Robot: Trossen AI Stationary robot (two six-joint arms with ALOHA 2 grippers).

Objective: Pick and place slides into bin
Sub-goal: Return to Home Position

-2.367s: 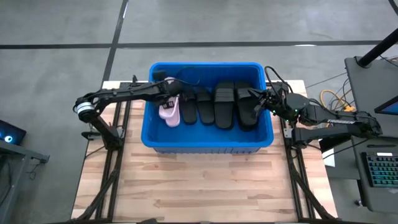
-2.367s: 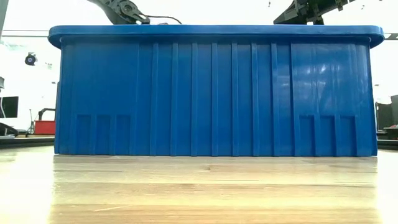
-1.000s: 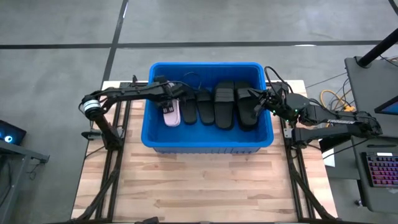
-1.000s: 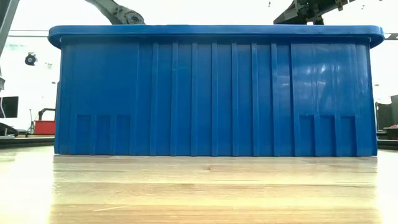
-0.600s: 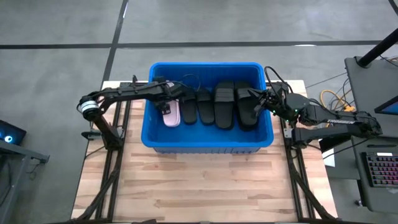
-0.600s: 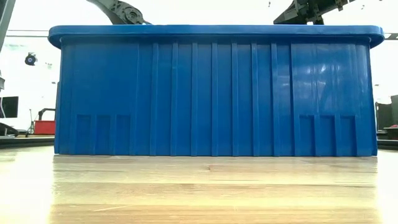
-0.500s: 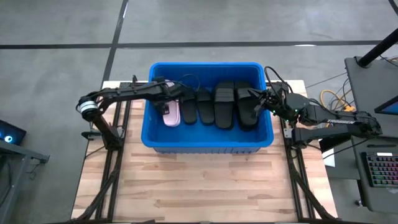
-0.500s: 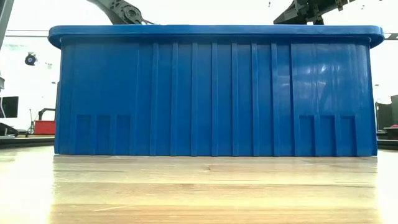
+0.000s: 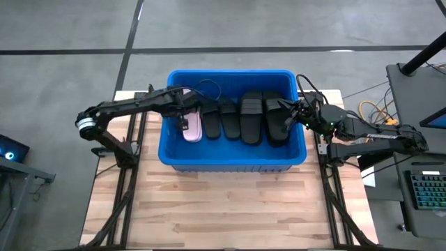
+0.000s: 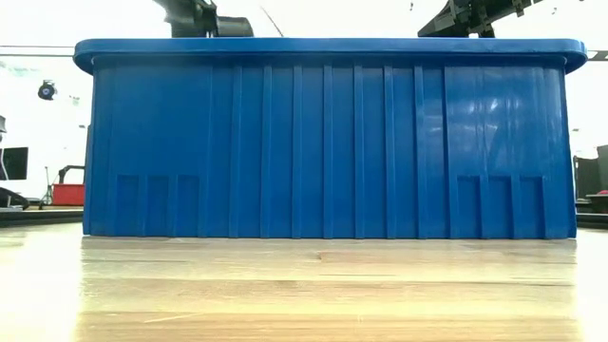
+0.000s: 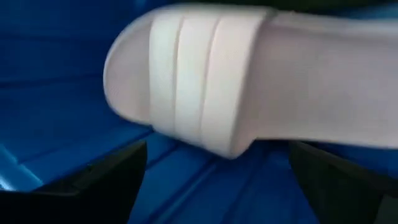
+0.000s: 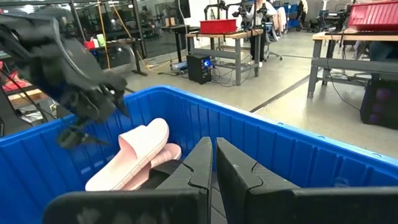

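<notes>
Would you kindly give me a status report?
Left gripper open over pale pink rubber slides. Right gripper shut, over bright blue plastic bin. Nothing blocking.

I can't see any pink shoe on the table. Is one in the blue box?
In. A pink slide lies inside the bin, beside black slides; left pincer open over it.

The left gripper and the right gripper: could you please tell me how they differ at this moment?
The left gripper has its fingers wide open; the right gripper has its fingers shut together. The left gripper hangs over the pink slide at the left end of the bin, while the right gripper sits at the right end, above the black slides. Both are dark two-finger grippers over the bin, and neither holds anything.
</notes>
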